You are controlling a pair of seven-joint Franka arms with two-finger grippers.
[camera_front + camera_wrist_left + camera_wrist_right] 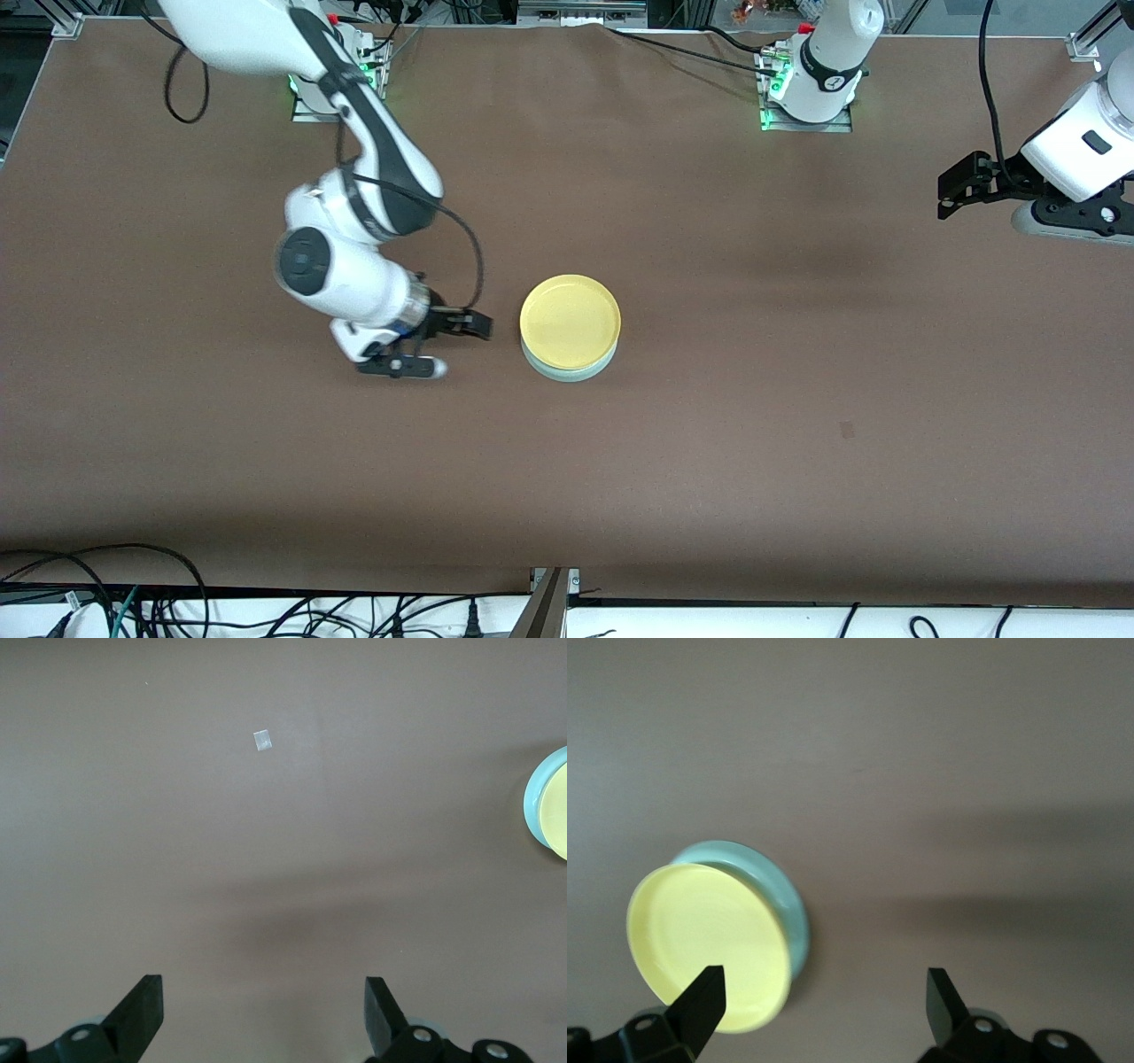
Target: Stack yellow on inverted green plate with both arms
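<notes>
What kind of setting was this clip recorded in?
Probably a robotics lab bench: a brown covered table, two bolted-down white robot arms, loose cables at its edge, and only a yellow plate stacked on a mint green plate.

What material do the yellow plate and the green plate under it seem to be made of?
Yellow plate: probably plastic or melamine; plain even color, smooth, soft matte sheen, no sharp glints. Green plate: looks like the same kind; smooth pale surface with a dull sheen. Glazed ceramic cannot be ruled out.

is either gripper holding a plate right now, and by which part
Nothing is held. The right gripper is open beside the yellow plate, which sits on the green plate; the left gripper waits open.
</notes>
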